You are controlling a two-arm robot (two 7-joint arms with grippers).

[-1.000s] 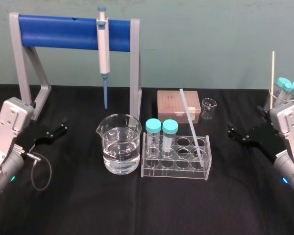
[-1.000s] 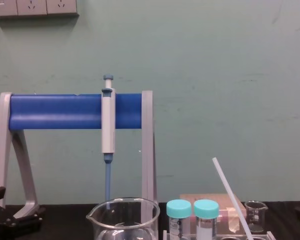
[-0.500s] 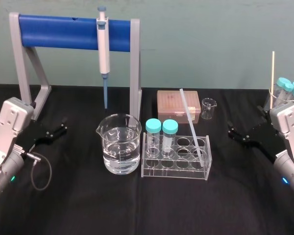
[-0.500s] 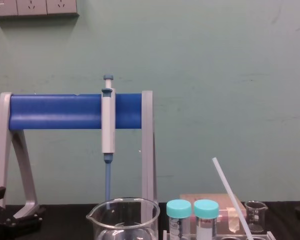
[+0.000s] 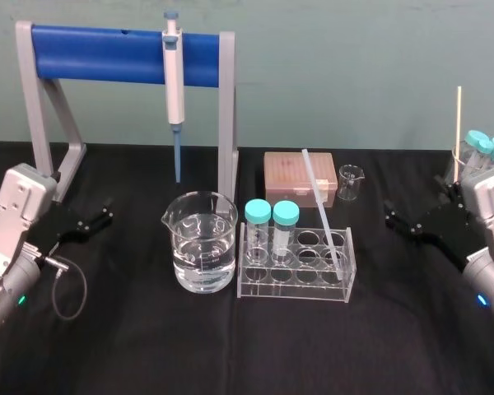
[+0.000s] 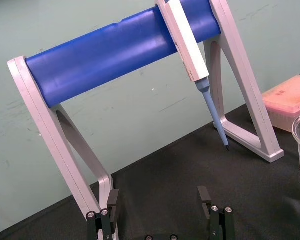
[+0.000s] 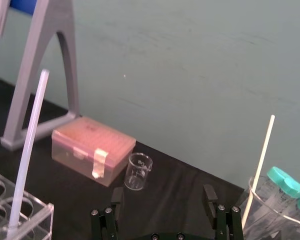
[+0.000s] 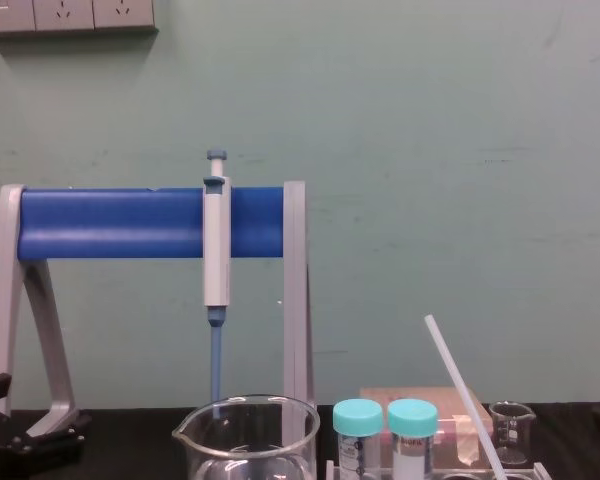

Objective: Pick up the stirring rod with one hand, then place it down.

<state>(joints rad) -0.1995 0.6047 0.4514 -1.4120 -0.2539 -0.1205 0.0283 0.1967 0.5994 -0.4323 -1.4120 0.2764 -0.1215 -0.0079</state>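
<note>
Left gripper [image 5: 105, 214] and right gripper [image 5: 391, 216]: black, angular fingers [image 6: 112, 205], silver screws [image 6: 91, 228] at bases. Wrist housings [image 5: 20, 197] light grey. Grey cable [image 5: 84, 292] loops at lower left, green lamp [image 5: 20, 300] beside it.

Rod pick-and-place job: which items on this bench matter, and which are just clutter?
Job:
- long thin translucent-white stirring rod, leaning in the clear plastic tube rack
- black right gripper, open, nearest it
- black left gripper, open, parked at left

Clutter:
- large glass beaker of water
- two teal-capped tubes
- pink tip box
- small glass beaker
- white-and-blue pipette on the grey-and-blue stand
</note>
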